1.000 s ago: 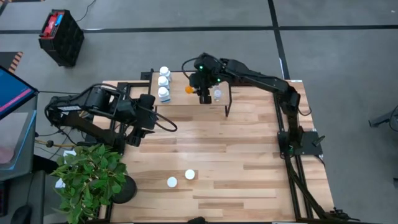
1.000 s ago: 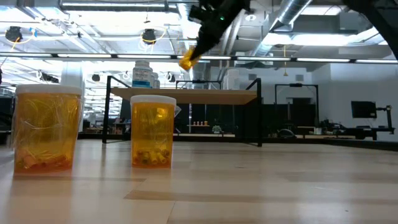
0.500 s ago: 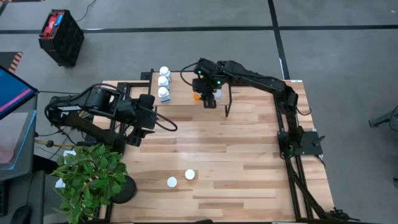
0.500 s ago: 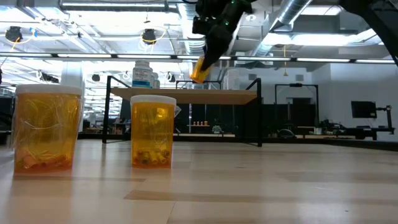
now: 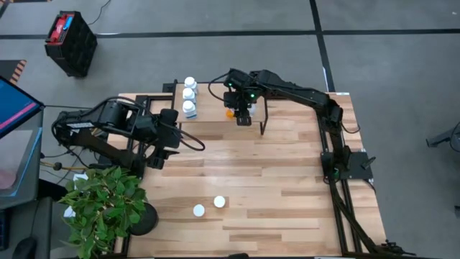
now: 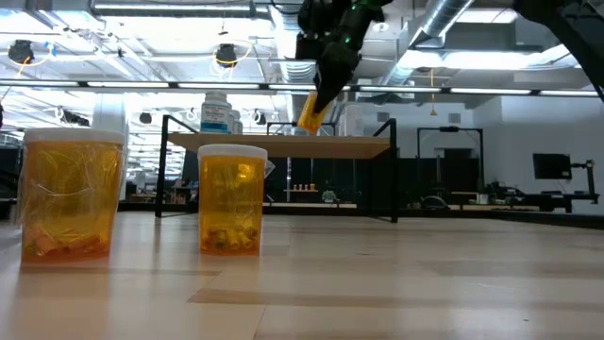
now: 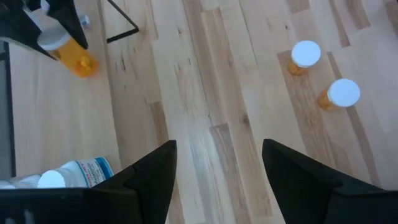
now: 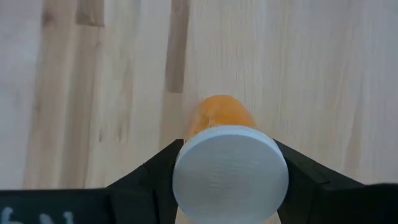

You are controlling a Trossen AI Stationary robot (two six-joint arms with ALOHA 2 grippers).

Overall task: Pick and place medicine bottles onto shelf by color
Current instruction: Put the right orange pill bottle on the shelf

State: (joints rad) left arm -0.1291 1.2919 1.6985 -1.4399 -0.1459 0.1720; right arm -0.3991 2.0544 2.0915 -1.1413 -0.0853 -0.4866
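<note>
- The right tool (image 5: 241, 114) hangs over the shelf (image 5: 215, 93) in the upper middle of the high view, its fingers clamped on the white cap of an orange bottle (image 8: 219, 118).
- In the low view the held orange bottle (image 6: 310, 112) tilts just above the shelf's top board (image 6: 283, 145), not clearly touching it.
- Three white bottles (image 5: 190, 96) stand in a row along the shelf's left end, leaving bare board between them and the held bottle.
- A clear bottle shows only partly beside the right tool, near the shelf's right edge; its exact spot is hard to tell.
- Two more orange bottles (image 5: 208, 206) stand close together on the surface at the lower middle of the high view, well apart from the shelf, with open wood all around them.
- The left tool (image 7: 217, 174) waits at the left of the surface, fingers partly open and empty, beside a potted plant (image 5: 104, 205) at the lower left corner.
</note>
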